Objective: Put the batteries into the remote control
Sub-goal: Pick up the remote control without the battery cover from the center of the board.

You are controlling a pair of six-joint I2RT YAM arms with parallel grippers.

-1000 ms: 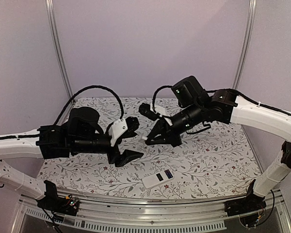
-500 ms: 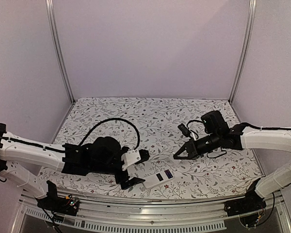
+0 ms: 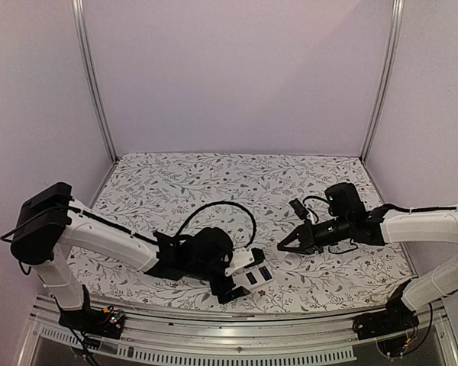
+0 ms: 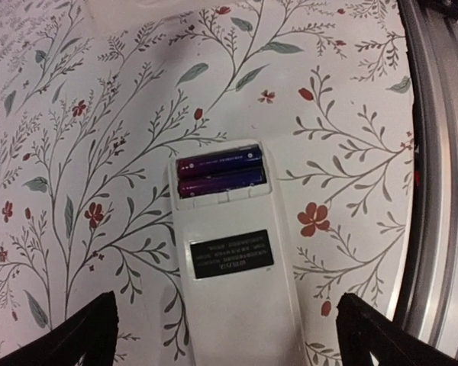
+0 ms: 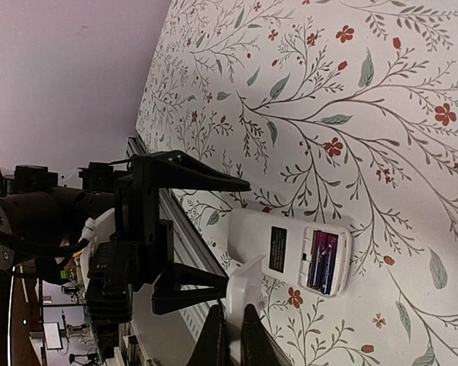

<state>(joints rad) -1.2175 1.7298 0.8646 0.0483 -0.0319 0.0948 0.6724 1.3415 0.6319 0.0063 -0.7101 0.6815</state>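
The loading itself looks done. The remote control lies back-up on the flowered surface, close to its near edge and about midway between left and right. Its battery slot is uncovered. Both batteries lie side by side in that slot, dark with a purple sheen, and they seem fully seated rather than propped up on one end. No loose battery shows anywhere in the three views.

The left pincer is spread wide and straddles the label end of the remote, one finger on each side. Neither finger touches the remote as far as the wrist view shows. It grips nothing.

The right pincer hangs above the surface to the right of the remote and a little farther back, apart from it and pointing toward it. Its fingers are pressed nearly together on a thin white piece. That piece is probably the slot's cover, though it is seen edge-on and I cannot be sure.

What seems left is closing the slot. If the white piece is the cover, it has to be brought over the batteries and fitted, likely with the left pincer steadying the remote. Whether the batteries face the right way cannot be read from these views.
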